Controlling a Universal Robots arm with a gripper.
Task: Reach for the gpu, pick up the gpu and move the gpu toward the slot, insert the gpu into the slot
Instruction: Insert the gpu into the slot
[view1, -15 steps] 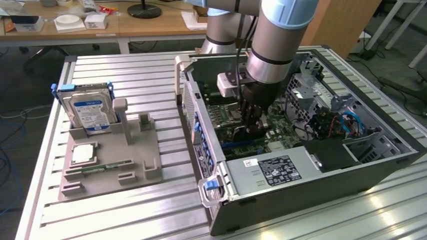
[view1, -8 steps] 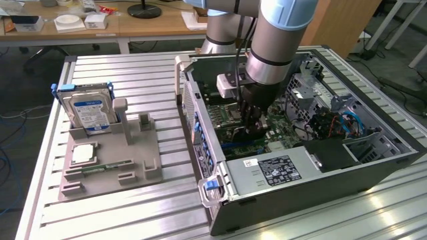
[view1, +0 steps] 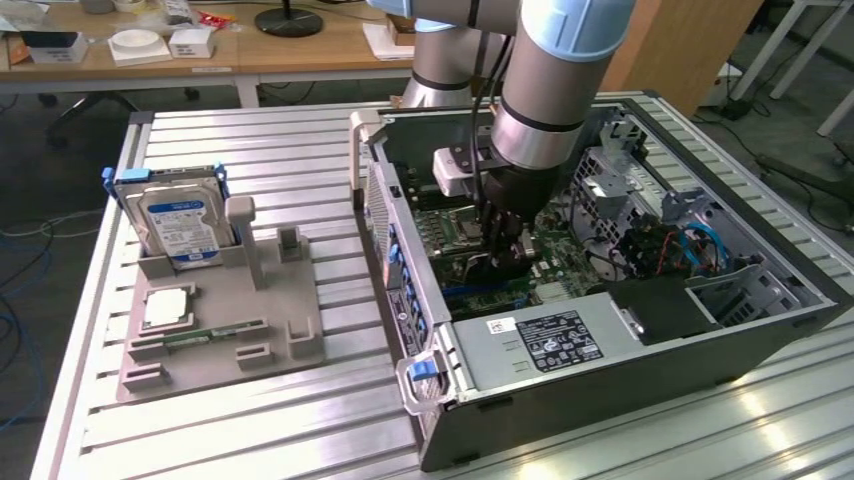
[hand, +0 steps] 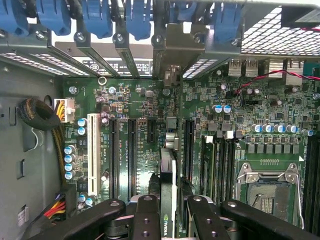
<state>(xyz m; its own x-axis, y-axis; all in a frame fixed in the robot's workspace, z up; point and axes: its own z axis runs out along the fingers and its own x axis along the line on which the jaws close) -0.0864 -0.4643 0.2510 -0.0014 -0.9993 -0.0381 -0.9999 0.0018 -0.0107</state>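
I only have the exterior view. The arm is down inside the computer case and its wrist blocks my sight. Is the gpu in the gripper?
Observer: Yes. In the wrist view the gripper is shut on the gpu, which is held edge-on between its fingers.
Operator: Where is the card over the board?
Observer: It sits between two long black slots on the motherboard. I cannot tell whether it is seated.
Operator: Is anything plugged in nearby?
Observer: The white slot beside them stands empty.
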